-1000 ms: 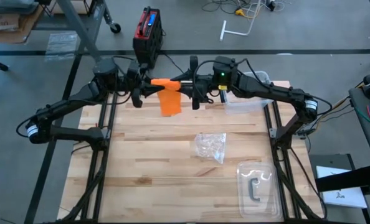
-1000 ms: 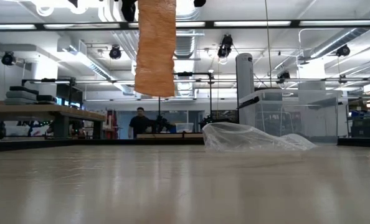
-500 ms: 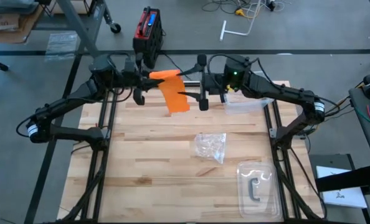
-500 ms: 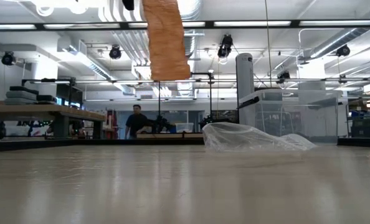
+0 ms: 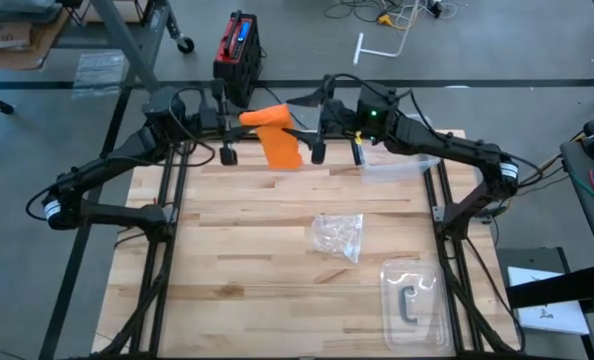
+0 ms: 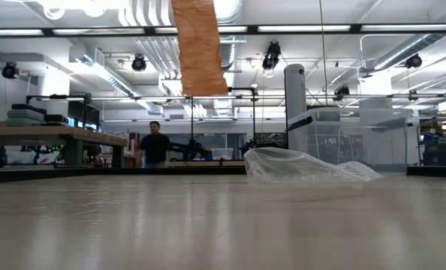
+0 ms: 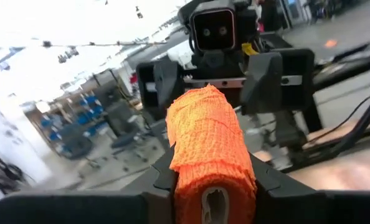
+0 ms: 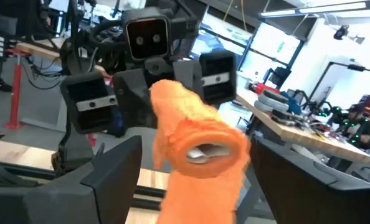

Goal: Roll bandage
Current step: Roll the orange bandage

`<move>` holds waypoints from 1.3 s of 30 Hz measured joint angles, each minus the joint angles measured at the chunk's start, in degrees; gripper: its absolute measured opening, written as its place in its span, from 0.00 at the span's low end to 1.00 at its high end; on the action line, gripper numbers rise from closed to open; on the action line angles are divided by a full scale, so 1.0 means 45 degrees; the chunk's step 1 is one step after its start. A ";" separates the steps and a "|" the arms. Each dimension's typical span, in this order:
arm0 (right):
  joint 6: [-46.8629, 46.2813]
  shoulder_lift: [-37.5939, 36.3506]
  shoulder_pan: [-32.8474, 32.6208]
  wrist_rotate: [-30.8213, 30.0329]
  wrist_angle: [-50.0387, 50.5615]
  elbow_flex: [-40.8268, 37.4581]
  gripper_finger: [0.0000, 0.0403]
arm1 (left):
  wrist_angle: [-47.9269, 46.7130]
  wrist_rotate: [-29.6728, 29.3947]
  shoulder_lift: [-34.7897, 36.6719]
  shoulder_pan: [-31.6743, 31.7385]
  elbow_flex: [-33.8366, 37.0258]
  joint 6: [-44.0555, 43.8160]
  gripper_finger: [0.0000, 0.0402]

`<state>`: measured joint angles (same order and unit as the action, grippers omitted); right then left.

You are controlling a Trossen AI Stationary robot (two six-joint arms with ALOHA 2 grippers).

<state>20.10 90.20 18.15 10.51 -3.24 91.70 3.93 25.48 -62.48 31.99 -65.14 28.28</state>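
A clear plastic tray [image 5: 414, 303] lies at the near right of the worktop [image 5: 237, 260], a crumpled wrapper [image 5: 338, 236] past it. At the far edge, held aloft, the left pincer [image 5: 239, 119] clamps the bandage [image 5: 274, 135] roll, its loose tail hanging. The right pincer [image 5: 304, 131] stands open around its other end.

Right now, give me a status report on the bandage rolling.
Left gripper shut on bandage roll, held high. Right gripper open around its end, not gripping. Tail hangs free above table; nothing in the way.
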 joint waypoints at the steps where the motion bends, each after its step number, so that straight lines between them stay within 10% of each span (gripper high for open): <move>1: 0.0055 0.0051 -0.0005 0.0043 -0.0048 0.0000 0.70 | -0.0002 -0.0002 0.0000 0.0000 0.0000 0.0441 0.21; 19: 0.2827 0.0628 -0.0093 0.0943 -0.1192 0.0000 0.63 | 0.0074 0.0445 -0.0088 -0.0149 0.0000 0.2797 0.21; 39: 0.3044 0.0707 -0.0078 0.1427 -0.1077 0.0000 0.28 | 0.0113 0.0491 -0.0147 -0.0233 0.0001 0.1875 0.25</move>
<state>33.80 93.38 17.80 16.93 -8.08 91.70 4.44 27.69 -63.14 30.94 -65.14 36.72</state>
